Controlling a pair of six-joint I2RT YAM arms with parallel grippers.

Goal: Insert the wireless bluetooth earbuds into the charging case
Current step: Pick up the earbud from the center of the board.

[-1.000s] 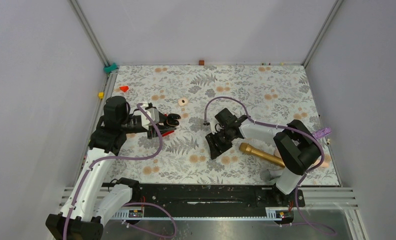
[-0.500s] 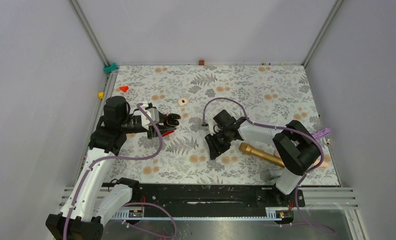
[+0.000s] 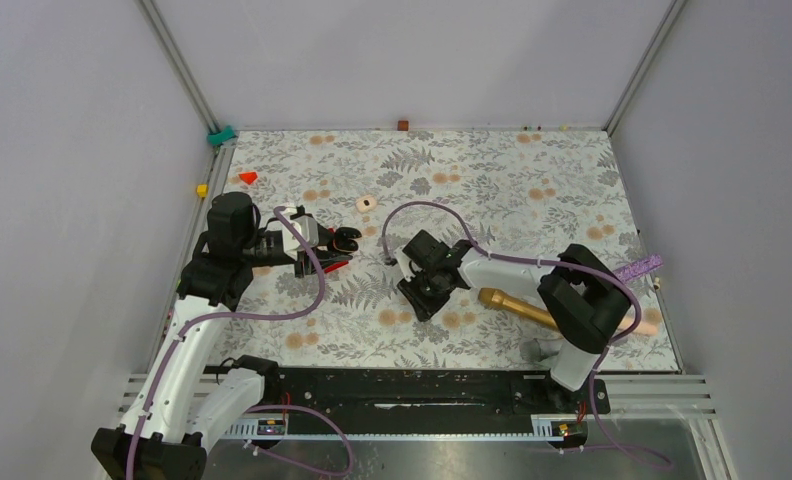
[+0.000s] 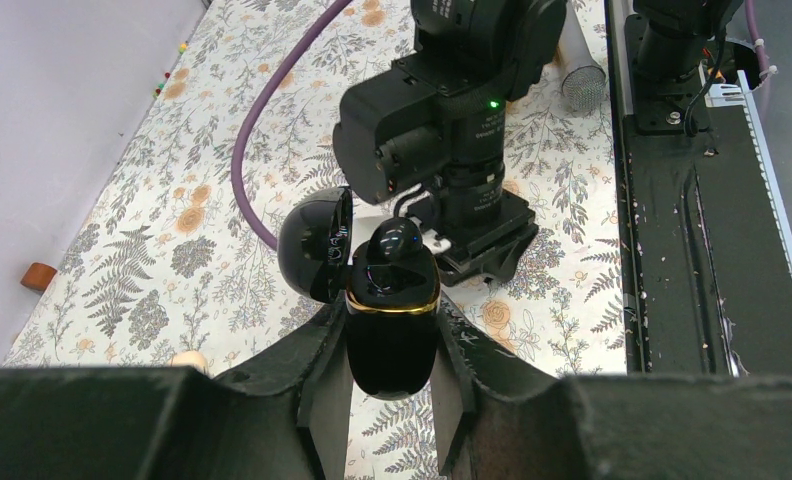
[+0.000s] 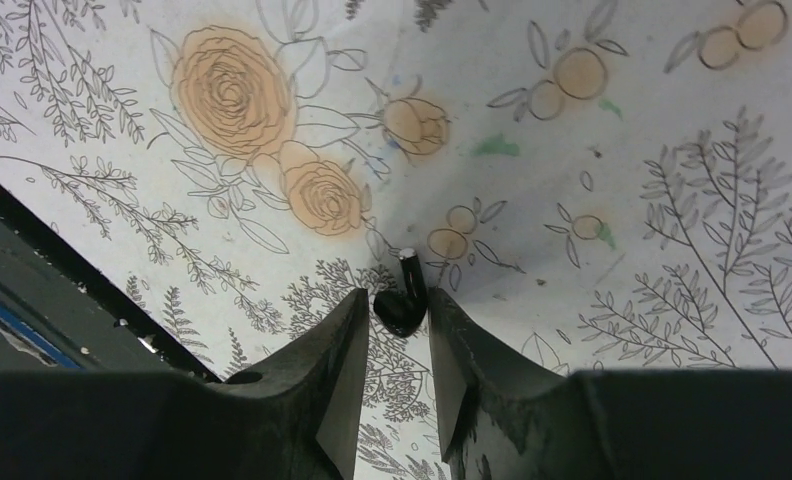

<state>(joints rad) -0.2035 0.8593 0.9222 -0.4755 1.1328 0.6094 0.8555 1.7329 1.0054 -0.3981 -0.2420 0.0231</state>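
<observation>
Your right gripper (image 3: 421, 283) now sits in about the same place on the floral mat (image 3: 532, 190) as a second ago, and its jaws have drawn in.

At the far left of the overhead view, an orange-red triangle (image 3: 248, 177) lies near the mat's back corner, well apart from both arms. Just right of it and nearer you, your left gripper (image 4: 392, 335) points toward the middle of the mat. Its jaws are pressed onto the charging case (image 4: 392, 355), one finger on each side of the glossy black body. The case stands upright between them, with a gold band around its top edge. Its lid (image 4: 315, 247) is swung open to the left. A shiny black dome sits in the mouth of the case; you cannot tell from here whether that is an earbud.

A pale ring (image 3: 366, 203) lies on the mat behind the gap between the two grippers.

At centre, your right gripper points down at the mat. The right wrist view shows its jaws closing around a black earbud (image 5: 402, 303), a fingertip to each side. The bud touches the cloth, its stem pointing away from the camera.

To the right, a gold microphone (image 3: 517, 307) lies beside the right arm.
</observation>
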